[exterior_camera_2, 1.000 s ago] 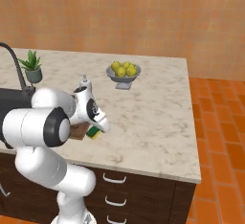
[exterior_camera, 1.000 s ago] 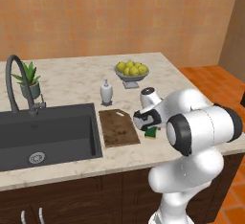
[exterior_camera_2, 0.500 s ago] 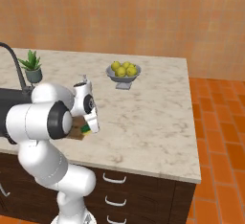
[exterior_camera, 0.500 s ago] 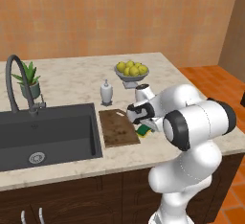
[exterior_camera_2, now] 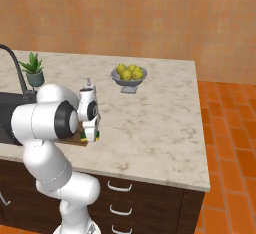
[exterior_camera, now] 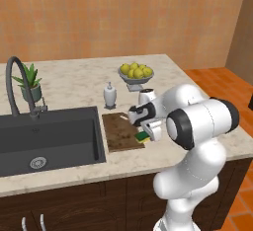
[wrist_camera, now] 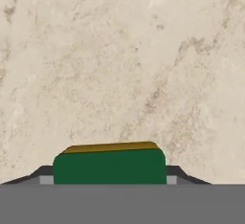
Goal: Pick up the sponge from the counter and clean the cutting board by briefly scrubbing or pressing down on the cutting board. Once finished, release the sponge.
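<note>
The sponge [exterior_camera: 142, 136], dark green over yellow, sits between the fingers of my gripper [exterior_camera: 144, 133], which is shut on it. It is low at the right edge of the dark brown cutting board [exterior_camera: 120, 131], which lies on the beige marble counter [exterior_camera: 74, 84]. In the right base view the sponge [exterior_camera_2: 88, 137] shows under the gripper [exterior_camera_2: 90, 134], with a sliver of cutting board [exterior_camera_2: 74, 140] behind the arm. In the hand view the sponge [wrist_camera: 110, 164] fills the gap of the gripper [wrist_camera: 110, 174], with the counter [wrist_camera: 119, 65] beyond it.
A black sink [exterior_camera: 49, 136] with a dark faucet [exterior_camera: 15, 84] lies left of the board. A white soap dispenser [exterior_camera: 110, 96] stands just behind the board. A bowl of lemons [exterior_camera: 136, 72] and a potted plant [exterior_camera: 30, 82] stand farther back.
My gripper, still holding the sponge, has moved left and slightly down toward the cutting board's right edge. Nothing else has moved.
</note>
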Motion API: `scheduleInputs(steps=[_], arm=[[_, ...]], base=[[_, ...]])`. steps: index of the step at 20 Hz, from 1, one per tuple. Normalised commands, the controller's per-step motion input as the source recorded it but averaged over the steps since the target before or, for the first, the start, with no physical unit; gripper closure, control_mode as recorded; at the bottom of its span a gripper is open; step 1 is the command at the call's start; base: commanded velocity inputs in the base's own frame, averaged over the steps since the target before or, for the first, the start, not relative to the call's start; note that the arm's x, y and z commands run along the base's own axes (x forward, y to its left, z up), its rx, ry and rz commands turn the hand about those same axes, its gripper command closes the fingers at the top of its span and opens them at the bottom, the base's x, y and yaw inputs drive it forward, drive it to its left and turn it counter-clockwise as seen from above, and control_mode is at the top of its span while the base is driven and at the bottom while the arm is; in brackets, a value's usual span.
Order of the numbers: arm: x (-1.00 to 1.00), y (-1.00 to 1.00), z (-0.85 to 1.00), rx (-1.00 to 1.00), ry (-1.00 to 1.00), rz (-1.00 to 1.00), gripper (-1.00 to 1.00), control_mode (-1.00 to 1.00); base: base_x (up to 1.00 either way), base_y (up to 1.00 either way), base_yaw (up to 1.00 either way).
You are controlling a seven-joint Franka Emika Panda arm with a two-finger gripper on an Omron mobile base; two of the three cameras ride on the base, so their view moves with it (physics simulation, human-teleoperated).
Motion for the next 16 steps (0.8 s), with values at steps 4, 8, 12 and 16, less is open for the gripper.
scheduleInputs(steps=[4, 8, 12, 16], arm=[[-0.04, 0.22, -0.54, 0.15, -0.11, -0.18, 1.00, -1.00], [0.05, 0.03, -0.30, 0.02, -0.13, -0.19, 1.00, -1.00], [0.02, 0.06, -0.38, 0.00, -0.15, -0.21, 1.00, -1.00], [0.21, 0.04, -0.18, 0.00, -0.13, -0.23, 1.00, -1.00]], base=[[0.00, 0.00, 0.00], [0.00, 0.00, 0.00], [0.00, 0.00, 0.00], [0.00, 0.00, 0.00]])
